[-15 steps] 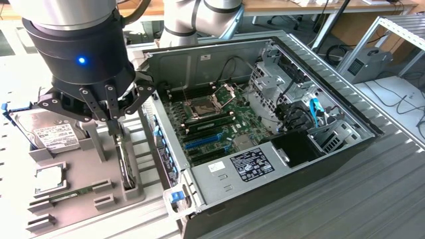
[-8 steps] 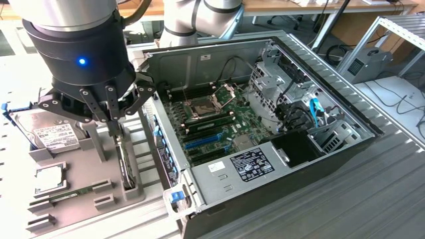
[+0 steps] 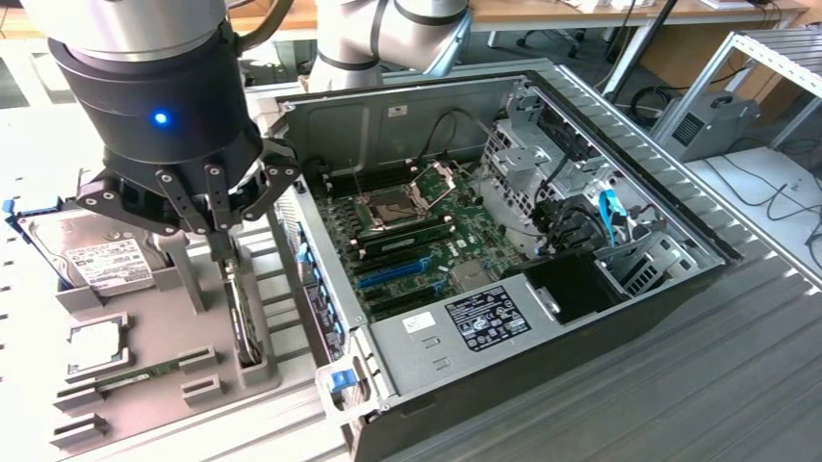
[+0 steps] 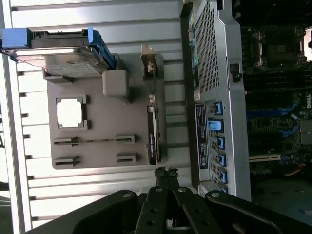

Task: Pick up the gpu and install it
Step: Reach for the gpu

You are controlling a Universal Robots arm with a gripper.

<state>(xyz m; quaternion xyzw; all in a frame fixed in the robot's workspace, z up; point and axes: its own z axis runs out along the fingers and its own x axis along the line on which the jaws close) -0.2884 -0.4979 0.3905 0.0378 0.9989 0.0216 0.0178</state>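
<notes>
The gpu (image 3: 244, 322) stands on its edge in a slot of the grey holder (image 3: 154, 337), a thin dark card with its silver bracket at one end. In the wrist view the gpu (image 4: 152, 131) shows edge-on, bracket away from my fingers. My gripper (image 3: 222, 245) hangs just above the card's upper edge, near one end of it, and is shut with nothing between the fingers. In the wrist view my gripper (image 4: 165, 171) has its tips pressed together, a little off the card's end. The open computer case (image 3: 617, 318) lies beside the holder, with its motherboard (image 3: 411, 241) exposed.
The holder also carries a silver hard drive (image 3: 96, 260) in a blue frame, a square chip (image 3: 92, 345) and a narrow memory stick (image 3: 135, 375). The case's rear wall (image 4: 214, 97) rises close beside the gpu. Blue slots (image 3: 392, 274) lie on the board. Cables fill the case's far side.
</notes>
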